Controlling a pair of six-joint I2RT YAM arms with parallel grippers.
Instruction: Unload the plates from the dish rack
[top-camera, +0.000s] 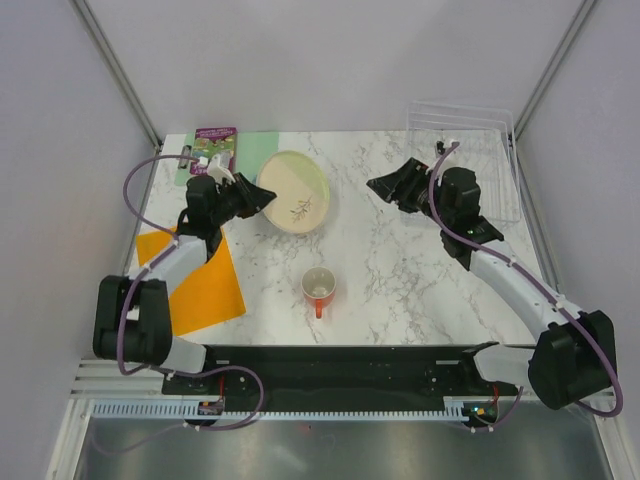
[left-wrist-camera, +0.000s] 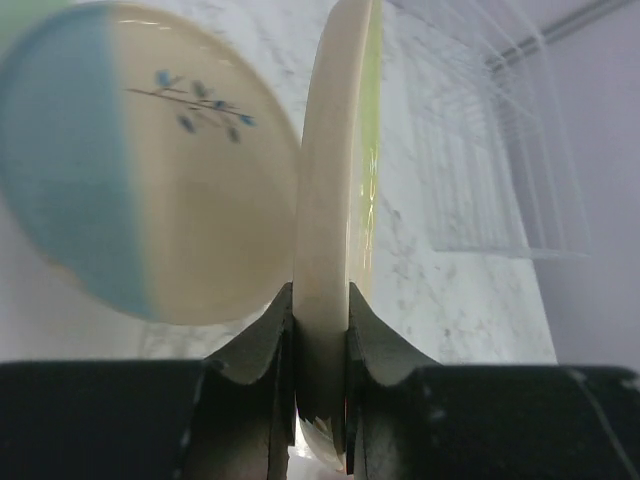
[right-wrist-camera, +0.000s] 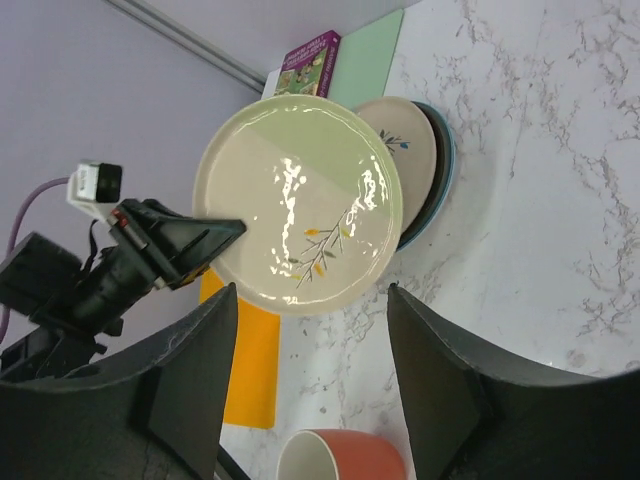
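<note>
We saw one plate (top-camera: 294, 192) pinched by its rim in the left gripper (top-camera: 262, 192), whose jaws were closed tight on the edge, one finger on each face. The plate was half pale green and half cream, with a small leafy sprig, and it lay roughly level beyond the orange-red mug (top-camera: 318, 288), slightly to the mug's left. In the right wrist view it partly covered a stack of plates (right-wrist-camera: 425, 150): the top one was cream with a blue sprig, and a darker, blue-edged rim showed under it. We could not tell whether the held plate touched that stack. The dish rack (top-camera: 465, 120) stood well beyond the mug and to its right, at the table's (top-camera: 400, 270) far corner. The right gripper (top-camera: 385, 185) hung beyond the mug on its right side, between the held plate and the rack, jaws spread wide with nothing between them. An orange mat (top-camera: 205, 285) lay left of the mug. A green mat (top-camera: 250, 150) and a purple box (top-camera: 215, 145) lay farther beyond the mug, to its left.
</note>
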